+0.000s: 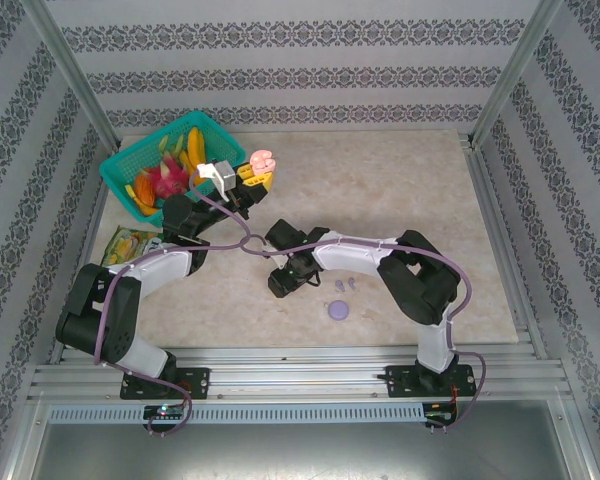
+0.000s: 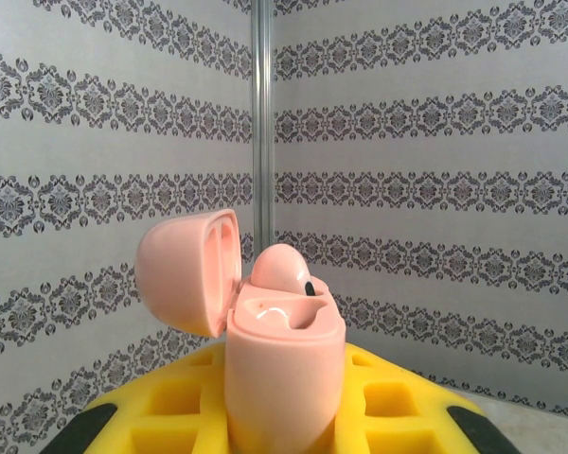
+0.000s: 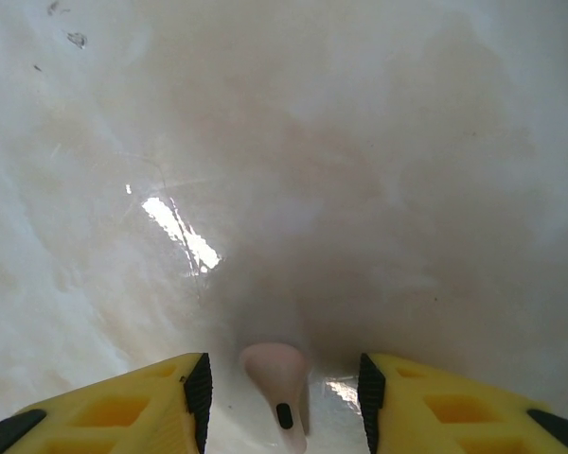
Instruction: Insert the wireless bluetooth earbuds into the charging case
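My left gripper is raised at the back of the table, its yellow fingers shut on a pale pink charging case. The case stands upright with its lid swung open to the left. One pink earbud sits in its far socket; the near socket is bare. My right gripper is low over the table, open, with a second pink earbud lying between its fingers, touching neither pad.
A closed lilac case and small lilac earbuds lie on the table by the right arm. A teal basket of toy fruit stands at the back left, with a yellow-green packet in front of it.
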`<move>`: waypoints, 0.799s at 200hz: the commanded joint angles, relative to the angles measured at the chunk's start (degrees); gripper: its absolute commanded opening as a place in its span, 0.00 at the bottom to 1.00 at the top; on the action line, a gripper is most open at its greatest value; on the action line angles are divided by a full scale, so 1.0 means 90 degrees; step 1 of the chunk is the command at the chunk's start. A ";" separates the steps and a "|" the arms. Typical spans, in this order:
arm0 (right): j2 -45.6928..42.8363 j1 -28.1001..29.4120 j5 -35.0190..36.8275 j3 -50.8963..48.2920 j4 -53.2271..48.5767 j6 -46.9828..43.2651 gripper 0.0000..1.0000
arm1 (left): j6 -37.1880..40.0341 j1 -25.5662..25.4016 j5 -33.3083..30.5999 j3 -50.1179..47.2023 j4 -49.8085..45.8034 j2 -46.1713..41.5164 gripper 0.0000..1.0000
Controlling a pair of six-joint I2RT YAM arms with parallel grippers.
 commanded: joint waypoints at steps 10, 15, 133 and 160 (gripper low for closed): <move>0.0187 0.0145 0.0222 0.0124 -0.0213 -0.0215 0.43 | 0.0019 0.0065 -0.0012 0.0002 0.0164 -0.0065 0.00; 0.0187 0.0153 0.0242 0.0120 -0.0223 -0.0222 0.43 | 0.0012 0.0056 -0.0016 0.0012 0.0173 -0.0069 0.00; 0.0226 0.0331 0.0483 0.0171 -0.0287 -0.0263 0.30 | -0.0023 0.0063 -0.0047 -0.0010 0.0230 -0.0034 0.00; 0.0216 0.0331 0.0504 0.0185 -0.0277 -0.0251 0.26 | -0.0035 0.0059 -0.0065 -0.0030 0.0242 -0.0016 0.00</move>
